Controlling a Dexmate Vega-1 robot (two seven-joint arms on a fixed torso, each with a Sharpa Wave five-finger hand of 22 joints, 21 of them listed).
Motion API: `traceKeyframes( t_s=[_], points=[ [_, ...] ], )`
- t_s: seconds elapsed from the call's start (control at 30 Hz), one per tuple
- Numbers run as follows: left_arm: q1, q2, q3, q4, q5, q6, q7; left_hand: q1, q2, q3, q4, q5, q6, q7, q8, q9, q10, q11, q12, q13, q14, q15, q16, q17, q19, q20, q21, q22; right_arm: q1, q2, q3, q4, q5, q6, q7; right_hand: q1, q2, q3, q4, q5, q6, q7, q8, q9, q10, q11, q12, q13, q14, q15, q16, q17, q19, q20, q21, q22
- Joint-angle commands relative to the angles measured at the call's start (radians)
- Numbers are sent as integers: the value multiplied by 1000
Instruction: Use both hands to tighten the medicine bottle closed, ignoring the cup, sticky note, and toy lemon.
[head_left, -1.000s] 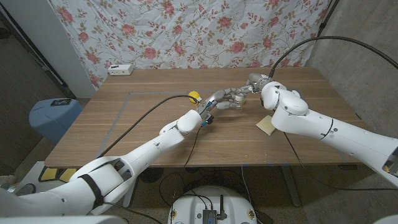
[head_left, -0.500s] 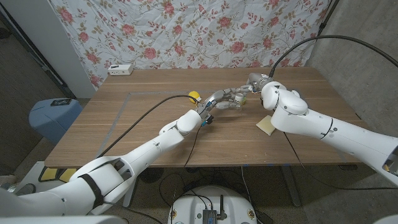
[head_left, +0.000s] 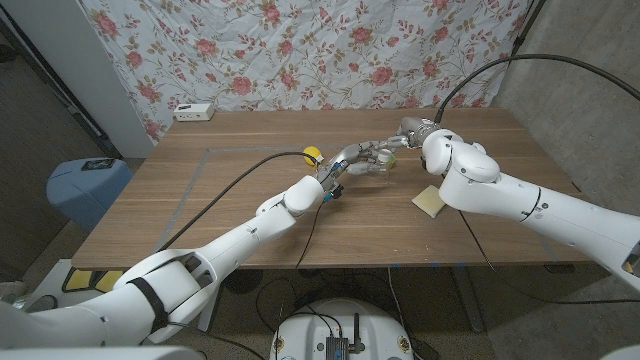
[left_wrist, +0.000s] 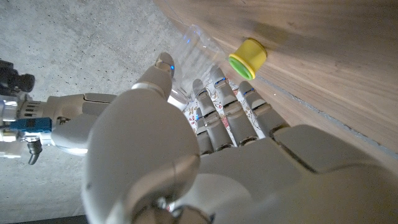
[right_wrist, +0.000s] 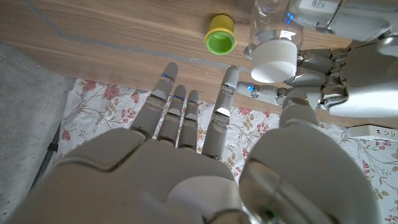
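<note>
Two hands are meeting over the medicine bottle (head_left: 372, 165), which is sitting out past the middle of the surface (head_left: 220, 200), just left of the cup (head_left: 313, 154). Left hand (head_left: 357, 160) is gripping the clear bottle body, fingers (left_wrist: 214, 109) wrapping around it. Right hand (head_left: 408, 133) is holding nothing: in the right wrist view its fingers (right_wrist: 176, 112) are spreading apart, just short of the white cap (right_wrist: 273, 60), with the thumb closest to it. Cap is sitting on the bottle neck; cannot tell how tight.

Change from the earlier head frames is tiny: right forearm is sitting slightly higher and further back from the bottle than half a second ago, left arm and bottle are staying put. Cup, sticky note (head_left: 430, 201) and the rest are unmoved. Toy lemon is not something I can pick out.

Meaning for the task: bottle is braced by the left hand, so the holding half is done; the twisting half is probably not under way at this instant, since the right hand is off the cap. Likely it is resetting between turns or lining up for a first grasp, can't say which. Next move calls for closing the right fingers around the cap and turning while the left keeps the body from spinning.
</note>
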Motion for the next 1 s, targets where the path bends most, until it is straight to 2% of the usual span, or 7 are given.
traceKeyframes(
  t_s=[0.03, 0.23, 0.4, 0.6, 0.73, 1.0],
  points=[
    [-1, 0, -1, 1, 3, 4, 5, 7, 9, 6, -1, 4, 4, 1, -1, 3, 23, -9, 7, 2, -5, -88, 5, 5, 1, -8, 6, 2, 15, -27, 20, -14, 52, 28, 60, 3, 8, 3, -15, 6, -75, 1, -24, 9, -38, 1, -5, 5, -31, 14, -11, 1, -30, 15, -10, 4],
    [-3, 0, -1, 1, 5, 8, 8, 9, 8, 5, -2, 4, 5, 2, -1, 3, 26, -11, 7, 2, -5, -92, 5, 5, 2, -9, 6, 2, 31, -46, 29, -21, 78, 49, 102, 17, 12, 10, -32, 6, -152, 4, -39, 12, -93, 22, -7, 7, -73, 41, -21, -2, -60, 27, -13, 3],
    [-9, -5, 1, 13, 6, 3, 10, 9, 8, 5, -2, 4, 4, 2, -1, 3, 25, -8, 7, 2, -5, -90, 5, 5, 2, -9, 6, 2, 50, -57, 32, -16, 97, 68, 144, 21, 10, 12, -41, 5, -195, -5, -41, 12, -143, 22, -9, 8, -113, 68, -27, -3, -90, 43, -16, 2],
    [-15, -6, 1, 19, 8, 3, 11, 9, 8, 4, -2, 4, 3, 2, -1, 3, 27, -9, 7, 2, -5, -90, 4, 4, 2, -9, 6, 2, 57, -63, 38, -16, 110, 84, 168, 34, 9, 17, -52, 6, -234, -6, -44, 11, -177, 29, -8, 9, -140, 80, -29, -5, -111, 51, -17, 1],
    [-16, -6, 2, 19, 8, 4, 12, 9, 8, 4, -1, 4, 4, 2, -1, 3, 27, -6, 7, 2, -5, -90, 4, 5, 2, -9, 6, 2, 64, -66, 37, -14, 113, 94, 188, 53, 19, 29, -62, 7, -272, 3, -46, 10, -203, 35, -7, 9, -164, 83, -29, -5, -125, 57, -17, 0],
    [-16, -6, 2, 18, 7, 3, 10, 10, 8, 3, -2, 4, 4, 2, -1, 3, 24, -11, 6, 2, -5, -91, 4, 5, 2, -10, 6, 2, 73, -72, 37, -11, 115, 122, 221, 102, 22, 50, -84, 9, -338, -8, -47, 7, -250, 40, -4, 9, -205, 84, -27, -7, -145, 53, -15, -1]
  ],
)
